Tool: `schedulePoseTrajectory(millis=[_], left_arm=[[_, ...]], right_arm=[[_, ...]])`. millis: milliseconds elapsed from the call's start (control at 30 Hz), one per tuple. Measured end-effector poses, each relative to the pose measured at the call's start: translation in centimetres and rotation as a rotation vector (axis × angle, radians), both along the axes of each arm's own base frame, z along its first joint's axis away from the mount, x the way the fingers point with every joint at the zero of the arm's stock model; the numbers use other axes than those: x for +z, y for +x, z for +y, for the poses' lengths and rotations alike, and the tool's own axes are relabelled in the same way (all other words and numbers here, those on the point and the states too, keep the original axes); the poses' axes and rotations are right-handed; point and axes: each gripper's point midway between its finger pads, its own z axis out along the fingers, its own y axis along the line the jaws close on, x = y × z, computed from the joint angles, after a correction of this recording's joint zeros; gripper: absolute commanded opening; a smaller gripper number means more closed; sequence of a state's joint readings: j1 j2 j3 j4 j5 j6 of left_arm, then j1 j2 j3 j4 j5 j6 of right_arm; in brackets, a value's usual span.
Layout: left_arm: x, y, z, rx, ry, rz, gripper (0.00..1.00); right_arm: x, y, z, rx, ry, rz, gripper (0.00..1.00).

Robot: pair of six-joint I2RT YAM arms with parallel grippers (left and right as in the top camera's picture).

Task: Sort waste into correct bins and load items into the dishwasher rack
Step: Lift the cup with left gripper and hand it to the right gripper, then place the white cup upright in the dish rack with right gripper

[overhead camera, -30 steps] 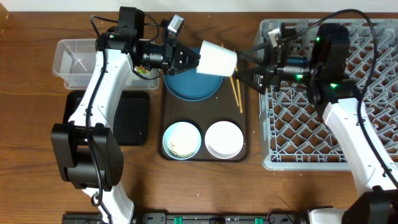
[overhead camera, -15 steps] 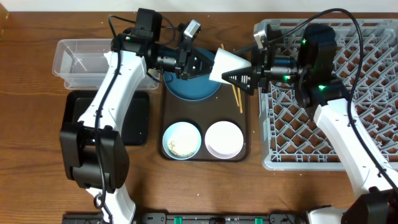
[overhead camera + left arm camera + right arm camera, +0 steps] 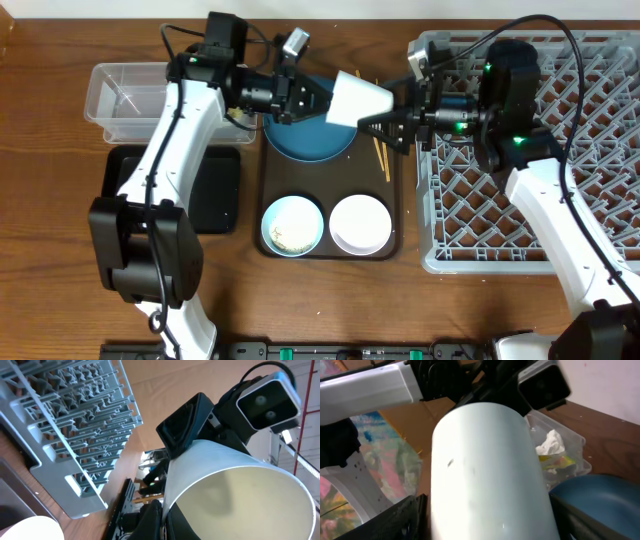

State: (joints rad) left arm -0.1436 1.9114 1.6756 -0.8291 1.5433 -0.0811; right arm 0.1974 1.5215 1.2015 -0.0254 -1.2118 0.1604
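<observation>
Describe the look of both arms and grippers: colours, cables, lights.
Left arm and right arm: white tubular links, black joint housings, loose black cables. Left gripper and right gripper: black, with a small grey camera mounted by each. Green lights glow on the right arm's wrist.

A brown wooden bench (image 3: 50,260) fills the overhead view, its grain running from 9 to 3 o'clock. A dark brown rectangular tray (image 3: 325,180) lies flat near the middle, its long side running 12 to 6. In the right wrist view, a colourful painted surface (image 3: 380,480) shows at 8 o'clock.
</observation>
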Motion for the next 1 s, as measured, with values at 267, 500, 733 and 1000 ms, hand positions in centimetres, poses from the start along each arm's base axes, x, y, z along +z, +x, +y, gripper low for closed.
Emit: schedulePoseTrajectory(millis=[267, 500, 733, 1000], left_arm=[[0.0, 0.0, 0.0, -0.001, 0.0, -0.002, 0.11], [0.1, -0.1, -0.1, -0.004, -0.003, -0.001, 0.31], [0.1, 0.0, -0.1, -0.003, -0.003, -0.005, 0.31], [-2.2, 1.1, 0.1, 0.058, 0.132, -0.027, 0.31]], right_arm=[[0.1, 0.3, -0.6, -0.012, 0.003, 0.0, 0.51], [0.0, 0.6, -0.9, -0.023, 0.002, 0.004, 0.38], [-0.4, 3.7, -7.0, -0.201, 0.015, 0.104, 0.36], [-4.4, 3.4, -15.4, -0.577, -0.089, 0.464, 0.4]])
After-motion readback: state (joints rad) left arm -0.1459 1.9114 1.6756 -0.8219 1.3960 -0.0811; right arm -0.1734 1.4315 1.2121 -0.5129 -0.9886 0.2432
